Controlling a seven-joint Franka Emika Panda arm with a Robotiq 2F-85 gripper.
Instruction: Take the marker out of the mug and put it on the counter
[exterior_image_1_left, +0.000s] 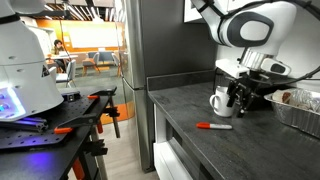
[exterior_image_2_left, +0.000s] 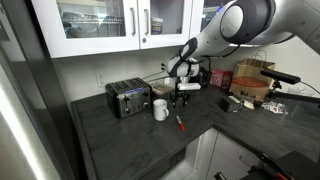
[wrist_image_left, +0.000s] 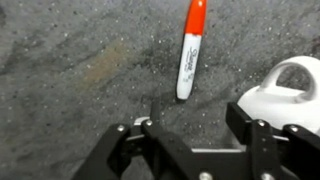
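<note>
The marker (exterior_image_1_left: 214, 126) lies flat on the dark grey counter (exterior_image_1_left: 190, 110), in front of the white mug (exterior_image_1_left: 219, 101). It also shows in the other exterior view as a small red stick (exterior_image_2_left: 181, 123) to the right of the mug (exterior_image_2_left: 160, 109), and in the wrist view (wrist_image_left: 190, 50) as a white-and-red pen with its red cap pointing up. The mug's handle and side (wrist_image_left: 280, 95) sit at the right of the wrist view. My gripper (wrist_image_left: 190, 130) (exterior_image_2_left: 181, 92) is open and empty, just above the counter (wrist_image_left: 80, 70) beside marker and mug (exterior_image_1_left: 238, 97).
A black-and-silver toaster (exterior_image_2_left: 127, 97) stands beside the mug. A metal tray (exterior_image_1_left: 300, 108) lies behind the gripper. A paper bag (exterior_image_2_left: 253, 80) and other items sit farther along the counter. A black workbench with orange clamps (exterior_image_1_left: 60, 125) stands across the gap.
</note>
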